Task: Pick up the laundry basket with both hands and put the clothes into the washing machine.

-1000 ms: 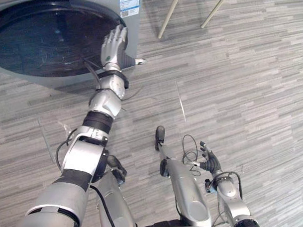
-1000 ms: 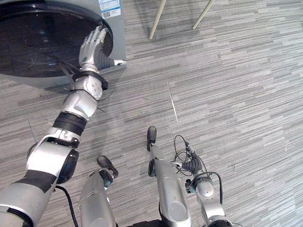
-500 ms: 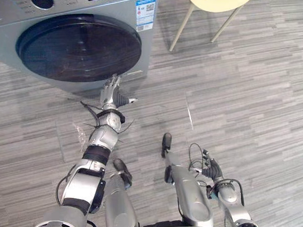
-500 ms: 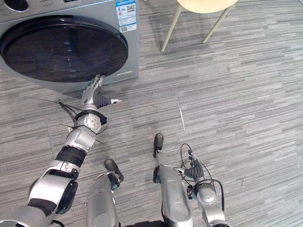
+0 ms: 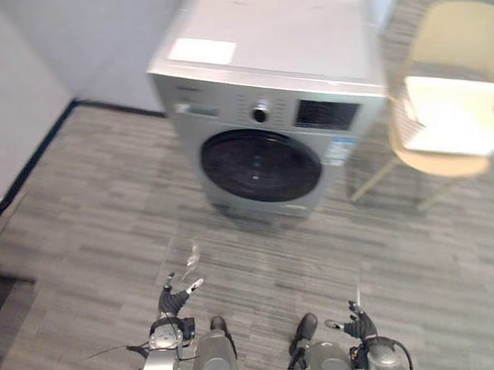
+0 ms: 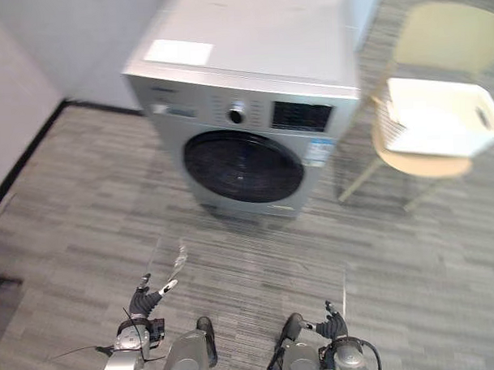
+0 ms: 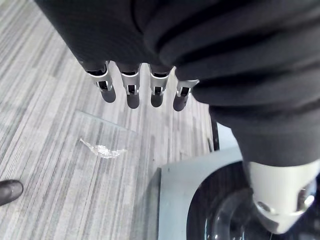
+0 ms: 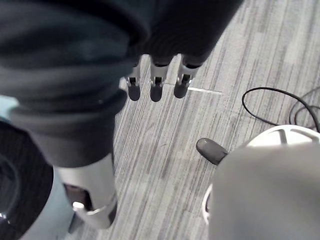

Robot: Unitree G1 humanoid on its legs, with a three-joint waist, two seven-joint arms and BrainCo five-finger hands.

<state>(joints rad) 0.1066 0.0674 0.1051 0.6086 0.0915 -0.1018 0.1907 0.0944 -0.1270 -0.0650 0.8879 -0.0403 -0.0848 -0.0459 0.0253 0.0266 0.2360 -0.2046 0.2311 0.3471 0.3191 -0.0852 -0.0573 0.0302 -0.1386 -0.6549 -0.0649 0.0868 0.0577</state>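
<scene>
The silver washing machine (image 5: 270,103) stands ahead against the wall, its round dark door (image 5: 261,165) shut. A white laundry basket (image 6: 435,116) sits on a beige chair (image 5: 461,39) to the right of the machine; I cannot tell what lies in it. My left hand (image 5: 174,301) hangs low at my side, open and empty, well short of the machine. Its straight fingers (image 7: 131,92) point over the floor. My right hand (image 5: 361,325) also hangs low, open, with its fingers (image 8: 156,87) straight and nothing in them.
A scrap of clear plastic (image 5: 190,256) lies on the grey striped floor in front of the machine. A pale wall with a dark skirting (image 5: 23,172) runs along the left. Open floor lies between me and the machine.
The view has pulled back and up, so the whole machine and the chair now show. My left hand has come off the machine's door and dropped to my side.
</scene>
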